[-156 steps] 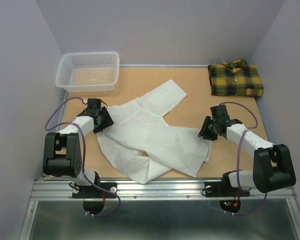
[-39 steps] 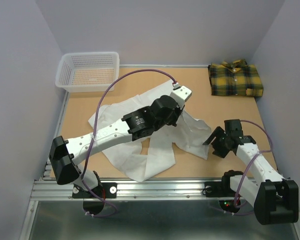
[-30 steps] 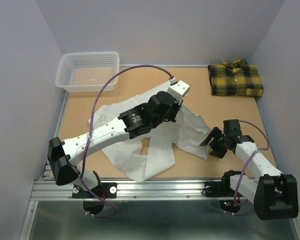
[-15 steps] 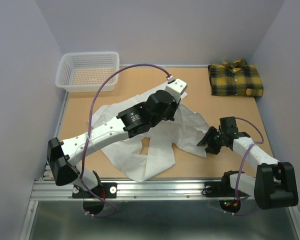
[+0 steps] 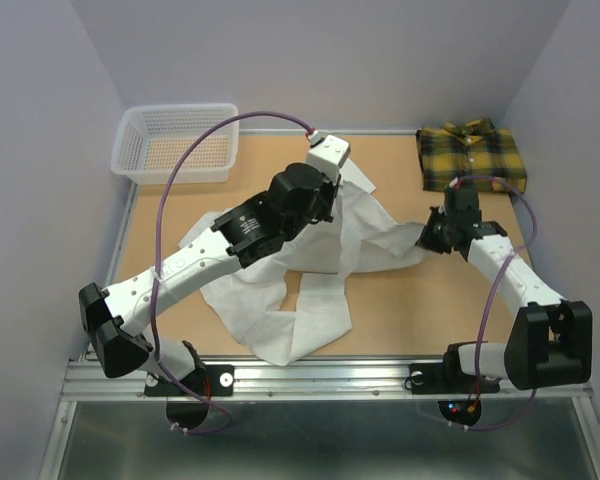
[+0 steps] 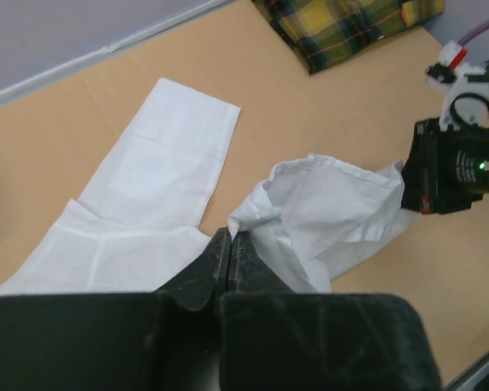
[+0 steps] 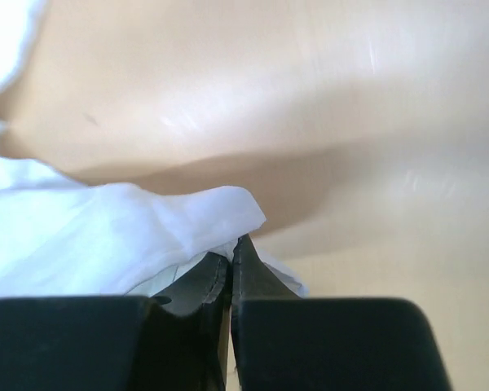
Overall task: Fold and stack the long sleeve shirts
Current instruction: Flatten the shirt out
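Note:
The white long sleeve shirt [image 5: 270, 318] lies rumpled across the middle of the table, with one sleeve [image 6: 175, 151] stretched flat towards the back. My left gripper [image 5: 318, 212] reaches over it and is shut on a raised fold [image 6: 265, 208] of white cloth. My right gripper [image 5: 432, 238] is shut on the shirt's right-hand edge [image 7: 220, 210], held a little above the wood. Cloth hangs bunched between the two grippers [image 5: 380, 238]. The yellow-and-green plaid shirt [image 5: 472, 157] sits folded in the back right corner.
A white mesh basket [image 5: 177, 142] stands at the back left corner. Purple walls close in the table on three sides. The left arm's long forearm [image 5: 220, 245] crosses the shirt diagonally. A metal rail [image 5: 320, 378] runs along the near edge.
My right gripper closed on the shirt's right edge and carried it back and upward. My left gripper closed on a fold and pulled it towards the back, bunching the cloth.

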### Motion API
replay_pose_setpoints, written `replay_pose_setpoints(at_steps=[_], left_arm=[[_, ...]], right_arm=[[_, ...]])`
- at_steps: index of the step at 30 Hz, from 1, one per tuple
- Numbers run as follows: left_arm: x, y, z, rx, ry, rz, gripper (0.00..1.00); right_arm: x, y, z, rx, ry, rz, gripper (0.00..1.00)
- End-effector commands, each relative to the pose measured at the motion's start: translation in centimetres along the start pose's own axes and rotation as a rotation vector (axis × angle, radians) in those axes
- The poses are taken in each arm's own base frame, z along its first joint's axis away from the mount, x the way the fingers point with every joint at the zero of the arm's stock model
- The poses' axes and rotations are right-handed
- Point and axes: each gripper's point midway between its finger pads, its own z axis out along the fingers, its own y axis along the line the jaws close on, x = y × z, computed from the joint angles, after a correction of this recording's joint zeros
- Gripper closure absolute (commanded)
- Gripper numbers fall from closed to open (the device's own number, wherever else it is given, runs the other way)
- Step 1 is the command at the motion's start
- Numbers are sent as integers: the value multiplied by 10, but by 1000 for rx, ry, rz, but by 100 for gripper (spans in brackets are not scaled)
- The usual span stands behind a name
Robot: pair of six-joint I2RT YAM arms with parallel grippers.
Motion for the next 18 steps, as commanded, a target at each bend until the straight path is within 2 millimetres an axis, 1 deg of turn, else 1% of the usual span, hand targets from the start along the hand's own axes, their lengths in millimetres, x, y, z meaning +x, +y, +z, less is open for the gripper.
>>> replay_pose_setpoints(at_steps=[1, 2, 3, 4, 5, 6, 7, 8, 9, 10, 11, 12, 13, 14, 15, 16, 17, 18], left_arm=[[-79, 21, -37, -35, -212, -43, 100], [-81, 20, -37, -33, -217, -45, 100], [-87, 22, -44, -28, -239, -40, 100], [-89, 22, -47, -17, -248, -37, 100], [-89, 14, -50, 32, -254, -30, 100], [-94, 10, -60, 70, -277, -33, 100], [-90, -4, -63, 155, -284, -28, 100], [-93, -11, -74, 211, -304, -27, 100], [-90, -20, -77, 265, -307, -28, 100], [-84, -36, -81, 351, -300, -20, 100], [-71, -51, -81, 415, -281, -11, 100], [-62, -65, -81, 468, -264, -7, 100], [-44, -83, -80, 541, -229, 2, 100], [-32, -97, -80, 588, -198, 13, 100], [-8, -134, -82, 705, -158, 43, 100], [20, -166, -81, 793, -92, 73, 99], [21, -172, -85, 835, -92, 79, 97], [51, -203, -89, 950, -19, 129, 94]], right_arm=[[-147, 53, -60, -33, -428, -234, 99], [-164, 61, -69, -42, -475, -257, 99], [-182, 71, -78, -60, -529, -309, 99], [-197, 81, -89, -77, -578, -330, 99], [-211, 90, -102, -98, -633, -345, 99], [-223, 96, -112, -105, -696, -371, 99], [-228, 96, -117, -102, -727, -376, 99], [-232, 90, -122, -68, -762, -362, 96], [-231, 84, -121, -41, -768, -353, 93], [-229, 76, -119, -11, -770, -339, 90], [-216, 60, -104, 37, -735, -321, 84], [-213, 43, -107, 109, -753, -283, 80], [-206, 31, -102, 151, -748, -238, 76], [-199, 18, -100, 196, -745, -211, 63], [-188, -5, -102, 280, -760, -157, 52], [-185, -22, -107, 360, -784, -119, 32], [-181, -23, -110, 355, -790, -109, 31], [-177, -41, -120, 432, -825, -62, 19]])
